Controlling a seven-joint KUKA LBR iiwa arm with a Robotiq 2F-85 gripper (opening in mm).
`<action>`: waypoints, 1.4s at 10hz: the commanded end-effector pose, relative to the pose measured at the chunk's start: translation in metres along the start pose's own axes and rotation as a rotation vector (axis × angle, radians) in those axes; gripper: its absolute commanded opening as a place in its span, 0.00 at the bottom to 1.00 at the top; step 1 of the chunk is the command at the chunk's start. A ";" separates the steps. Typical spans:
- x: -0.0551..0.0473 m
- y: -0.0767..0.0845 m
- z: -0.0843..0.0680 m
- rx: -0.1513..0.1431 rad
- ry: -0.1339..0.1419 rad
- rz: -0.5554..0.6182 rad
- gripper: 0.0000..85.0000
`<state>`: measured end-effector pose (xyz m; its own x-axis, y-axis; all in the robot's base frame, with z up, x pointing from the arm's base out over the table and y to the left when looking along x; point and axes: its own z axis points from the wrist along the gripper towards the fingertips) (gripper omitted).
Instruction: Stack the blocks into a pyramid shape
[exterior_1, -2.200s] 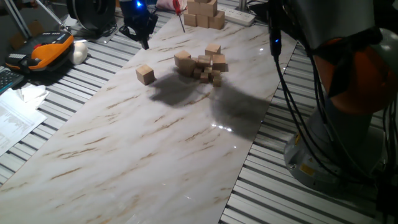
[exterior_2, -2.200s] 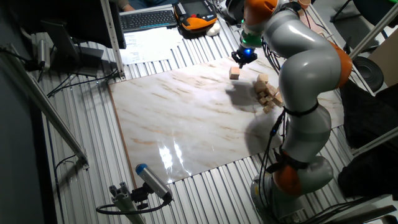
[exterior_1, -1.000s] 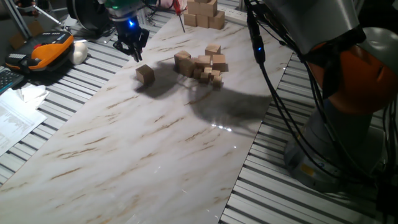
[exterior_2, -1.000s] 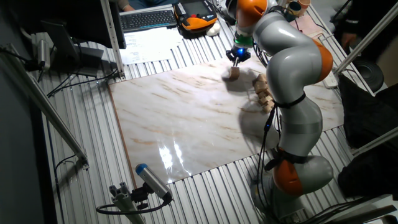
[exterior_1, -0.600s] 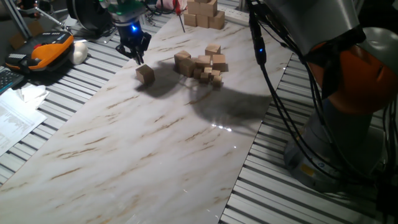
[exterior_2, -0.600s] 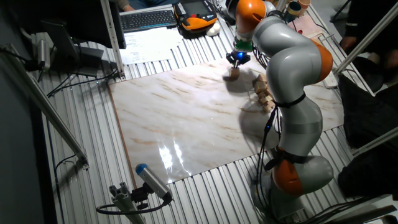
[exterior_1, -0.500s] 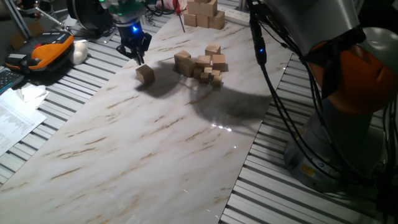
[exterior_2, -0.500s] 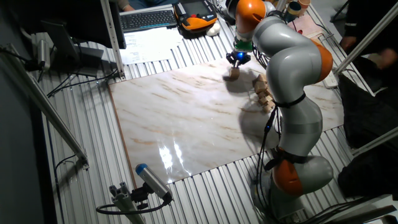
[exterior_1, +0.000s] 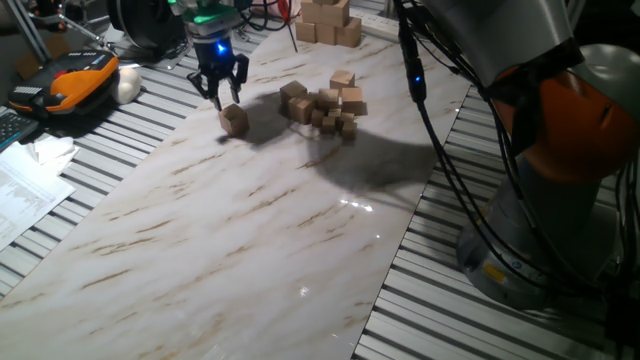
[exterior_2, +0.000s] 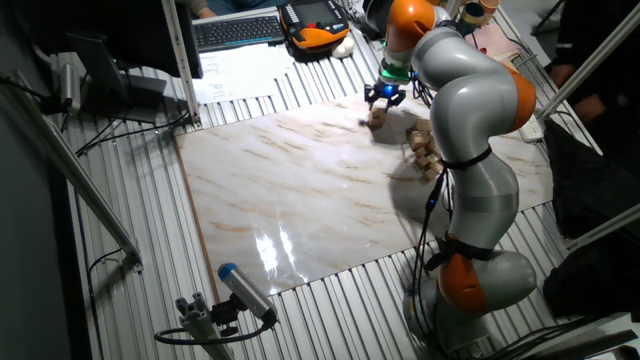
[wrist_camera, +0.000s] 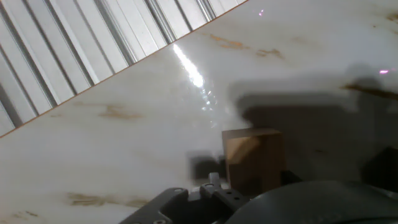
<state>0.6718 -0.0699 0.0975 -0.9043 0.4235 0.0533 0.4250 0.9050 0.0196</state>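
The gripper (exterior_1: 221, 89) is positioned just above a lone block (exterior_1: 234, 120), with its jaws spread open and nothing held between them. The block rests on the marble board (exterior_1: 250, 240), near the board's edge and apart from the cluster (exterior_1: 325, 103). In the other fixed view, the gripper (exterior_2: 384, 96) is seen directly over the same block (exterior_2: 377, 119), with the cluster (exterior_2: 425, 150) lying beside it on the side toward the arm's base. In the hand view, the block (wrist_camera: 254, 158) is seen close to the camera, standing flat on the board (wrist_camera: 124, 137). The remaining blocks are gathered in the cluster, mixed with smaller cubes; the individual count cannot be told. A pile (exterior_1: 327, 22) of bigger pale blocks is located beyond the cluster, at the board's far end.
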 end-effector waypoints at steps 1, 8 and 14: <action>0.000 0.000 0.000 0.002 -0.001 0.000 0.60; -0.006 -0.002 0.016 0.013 -0.054 -0.010 0.80; -0.009 -0.002 0.026 0.004 -0.064 -0.010 0.80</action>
<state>0.6775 -0.0746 0.0705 -0.9091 0.4164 -0.0105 0.4162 0.9091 0.0159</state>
